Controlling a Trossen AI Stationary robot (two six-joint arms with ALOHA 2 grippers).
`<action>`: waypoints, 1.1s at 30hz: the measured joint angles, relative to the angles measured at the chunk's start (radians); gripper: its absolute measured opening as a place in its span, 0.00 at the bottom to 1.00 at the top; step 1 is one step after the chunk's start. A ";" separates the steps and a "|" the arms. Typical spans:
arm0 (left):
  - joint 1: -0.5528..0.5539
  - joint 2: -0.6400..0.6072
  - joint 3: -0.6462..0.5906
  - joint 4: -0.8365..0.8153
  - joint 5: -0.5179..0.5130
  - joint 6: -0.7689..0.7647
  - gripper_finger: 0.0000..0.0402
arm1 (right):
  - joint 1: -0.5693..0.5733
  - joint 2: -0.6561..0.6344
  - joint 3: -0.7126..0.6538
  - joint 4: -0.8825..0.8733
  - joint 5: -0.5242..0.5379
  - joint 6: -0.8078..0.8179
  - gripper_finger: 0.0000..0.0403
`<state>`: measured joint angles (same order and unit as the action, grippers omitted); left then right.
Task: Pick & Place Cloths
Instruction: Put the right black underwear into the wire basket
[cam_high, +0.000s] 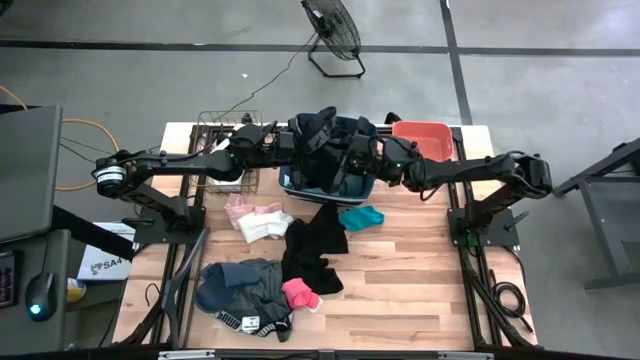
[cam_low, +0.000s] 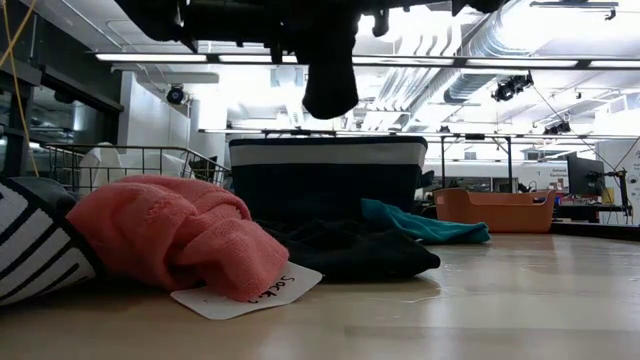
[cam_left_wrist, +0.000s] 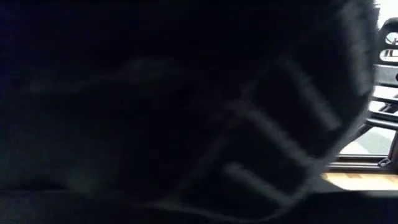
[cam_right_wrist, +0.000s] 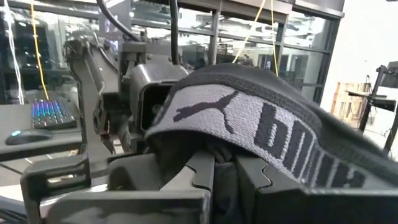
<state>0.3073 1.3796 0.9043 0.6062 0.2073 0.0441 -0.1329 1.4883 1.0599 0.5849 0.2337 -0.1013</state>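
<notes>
Since both arms meet over the blue fabric bin (cam_high: 330, 185) at 12 o'clock, the black garment (cam_high: 318, 130) hangs between them: right hand (cam_high: 362, 152) pinching its waistband; left hand (cam_high: 282, 140) grip unclear. Other cloths (cam_high: 315, 245) lie mid-surface.

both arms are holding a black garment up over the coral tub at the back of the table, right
Not quite. Both tools, left and right, hold the black garment up, but over the blue fabric bin, not the coral tub, which sits to that bin's right. The high view shows this.
</notes>
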 joint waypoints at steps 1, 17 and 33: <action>0.000 0.000 0.000 -0.003 0.000 0.000 0.21 | 0.000 0.000 0.000 -0.005 0.003 0.000 0.04; 0.000 -0.001 -0.001 -0.028 -0.009 -0.002 0.03 | 0.022 -0.034 0.000 -0.074 0.148 -0.003 0.32; 0.000 -0.194 0.000 -0.287 -0.170 0.135 0.03 | 0.120 -0.245 -0.001 -0.434 0.131 0.053 0.61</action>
<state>0.3077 1.1859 0.9047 0.3188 0.0369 0.1789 -0.0133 1.2433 1.0593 0.1509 0.3645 -0.0488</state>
